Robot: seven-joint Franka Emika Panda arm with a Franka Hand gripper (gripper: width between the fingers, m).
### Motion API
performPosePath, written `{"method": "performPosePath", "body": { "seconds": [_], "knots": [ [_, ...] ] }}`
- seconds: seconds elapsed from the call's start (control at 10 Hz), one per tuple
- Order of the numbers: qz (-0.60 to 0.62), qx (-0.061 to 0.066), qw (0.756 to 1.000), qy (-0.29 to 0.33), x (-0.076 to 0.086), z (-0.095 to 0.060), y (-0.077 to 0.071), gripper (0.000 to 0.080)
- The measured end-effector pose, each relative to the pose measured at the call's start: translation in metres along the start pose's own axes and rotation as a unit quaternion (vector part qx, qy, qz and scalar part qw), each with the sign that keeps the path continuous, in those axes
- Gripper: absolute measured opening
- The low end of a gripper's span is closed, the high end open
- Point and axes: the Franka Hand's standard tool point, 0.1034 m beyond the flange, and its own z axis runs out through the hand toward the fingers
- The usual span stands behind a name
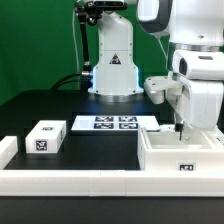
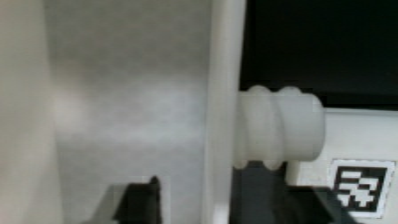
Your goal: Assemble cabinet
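The cabinet point(image 1: 165, 158) is a large white open box with a tag on its front face, standing on the black table at the exterior view's right. My gripper point(image 1: 180, 127) reaches straight down onto its far right wall. In the wrist view the gripper point(image 2: 201, 192) has one dark finger point(image 2: 143, 203) on each side of a thin white wall of the cabinet point(image 2: 217, 90), and the wall doesn't fill the gap between them. A white ribbed peg point(image 2: 285, 125) sticks out beside that wall, with a tag point(image 2: 361, 190) next to it.
A small white tagged block point(image 1: 44, 138) lies at the exterior view's left. The marker board point(image 1: 113, 123) lies flat in the middle behind it. A raised white border point(image 1: 70, 180) runs along the table's front. The robot's base point(image 1: 112, 62) stands at the back.
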Motion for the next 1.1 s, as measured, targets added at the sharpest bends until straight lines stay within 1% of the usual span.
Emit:
{"method": "performPosePath", "body": {
  "seconds": [0.1, 0.2, 0.3, 0.9, 1.0, 1.1],
  "knots": [
    [0.000, 0.000, 1.000, 0.000, 0.000, 0.000, 0.000, 0.0452],
    [0.000, 0.000, 1.000, 0.000, 0.000, 0.000, 0.000, 0.0575],
    [0.000, 0.000, 1.000, 0.000, 0.000, 0.000, 0.000, 0.0634],
    [0.001, 0.000, 1.000, 0.000, -0.001, 0.000, 0.000, 0.0649],
    [0.006, -0.003, 1.000, -0.002, -0.002, -0.006, -0.001, 0.0649],
    [0.031, -0.006, 0.999, -0.004, -0.002, -0.015, -0.008, 0.0649]
  ]
}}
